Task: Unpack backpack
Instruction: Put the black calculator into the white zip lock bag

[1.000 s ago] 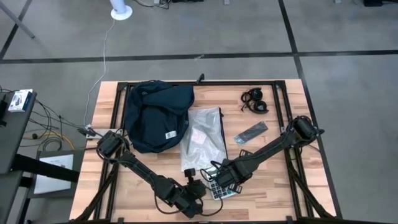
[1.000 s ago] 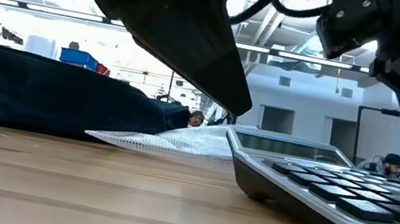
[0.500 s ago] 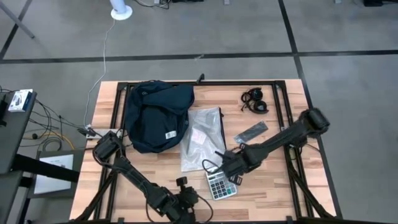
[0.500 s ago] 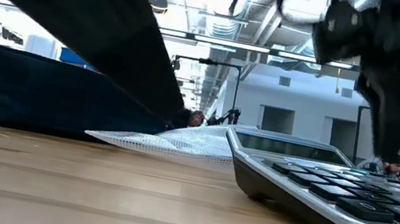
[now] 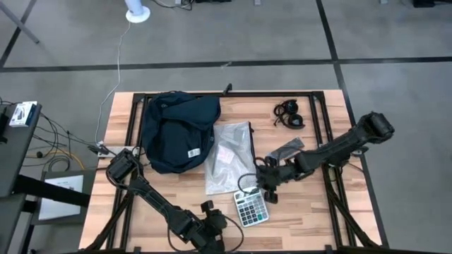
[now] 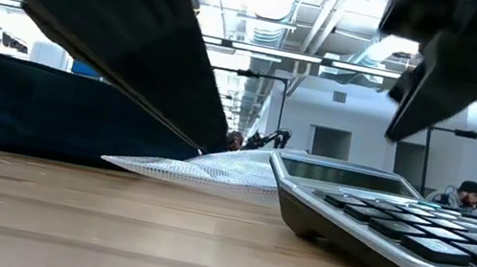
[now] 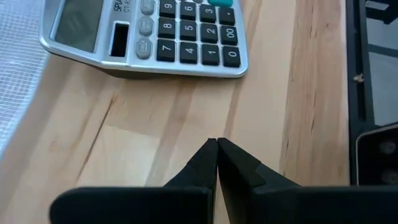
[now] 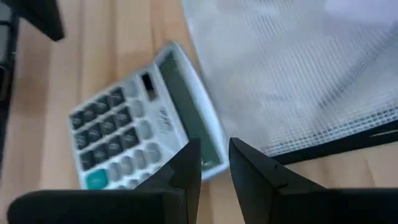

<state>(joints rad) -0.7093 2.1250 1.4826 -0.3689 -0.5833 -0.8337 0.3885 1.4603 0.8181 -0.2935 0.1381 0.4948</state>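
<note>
Now pulled back toward frame centre-right, slightly parted right gripper (image 5: 263,185) leaves grey flat plastic calculator (image 5: 251,207) released beside clear mesh pouch (image 5: 230,156); left gripper (image 7: 216,147) closed, low centre; rounded navy fabric backpack (image 5: 176,130) next.

Table (image 5: 120,204), high view: bare wood at lower left and along the right edge; open passage there. Upper left blocked by backpack (image 5: 176,130). Centre taken by mesh pouch (image 5: 230,157), lying just beside the backpack. Calculator (image 5: 251,207) sits at lower centre, its top edge touching or overlapping the pouch's lower corner. Right gripper (image 5: 267,189) hangs over that junction, fingers slightly parted. Left gripper (image 5: 212,227) at bottom centre, fingers closed, just left of calculator; bare strip between them. Upper right: headphones (image 5: 289,115) and flat black item (image 5: 285,149), well apart, clear wood between.
</note>
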